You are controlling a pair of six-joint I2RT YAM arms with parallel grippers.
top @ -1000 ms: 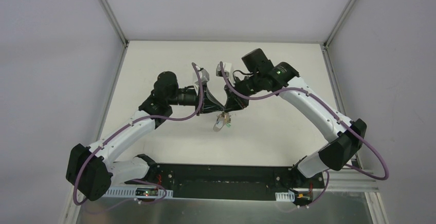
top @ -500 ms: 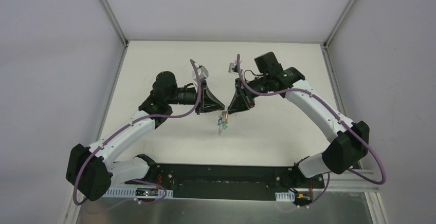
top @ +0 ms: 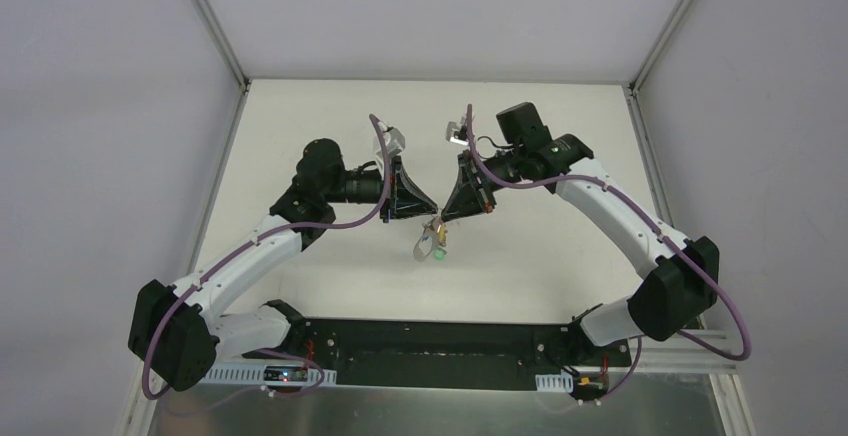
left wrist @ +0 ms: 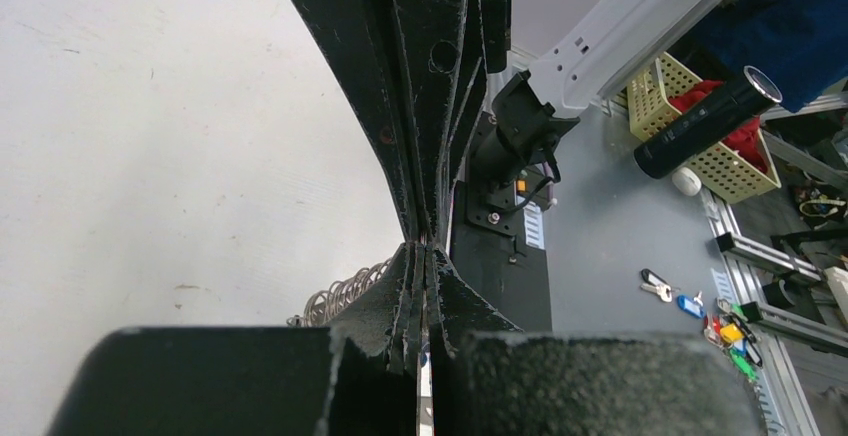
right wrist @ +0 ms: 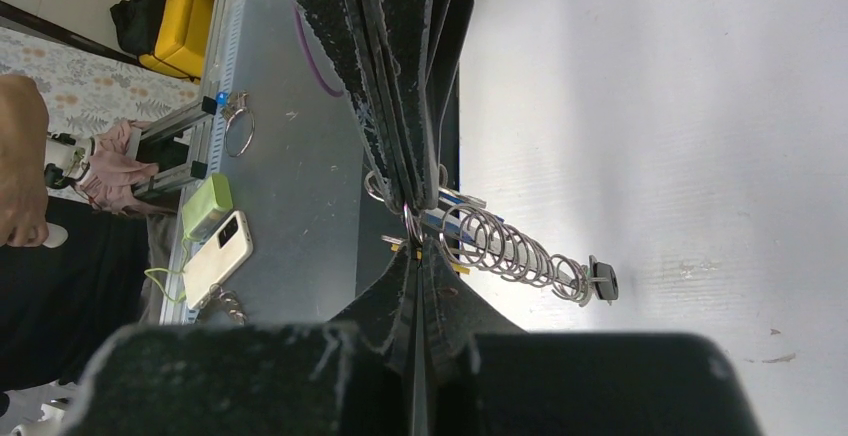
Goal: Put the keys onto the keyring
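The keyring (top: 430,240) is a silver wire coil (right wrist: 510,246) on a small ring (right wrist: 405,218). It hangs between the two grippers above the table. Small keys dangle from it: a blue one (right wrist: 455,200), a yellow one (right wrist: 457,268), a black head (right wrist: 603,281) and a green one (top: 440,253). My right gripper (top: 446,218) (right wrist: 411,244) is shut on the ring. My left gripper (top: 424,213) (left wrist: 425,246) is shut, tip to tip with the right one. The coil (left wrist: 340,296) shows beside its fingers. I cannot tell whether it grips the ring.
White booth walls stand round the pale table (top: 320,116). Off the table, on a grey bench, lie loose keys (left wrist: 690,304), a yellow basket (left wrist: 668,96), a black cylinder (left wrist: 708,121), a white phone (right wrist: 215,258) and a spare ring (right wrist: 238,128).
The right gripper turned a little but stayed tip to tip with the left one, the keyring hanging between them. The keyring then turned from edge-on to broadside. The left arm barely moved.
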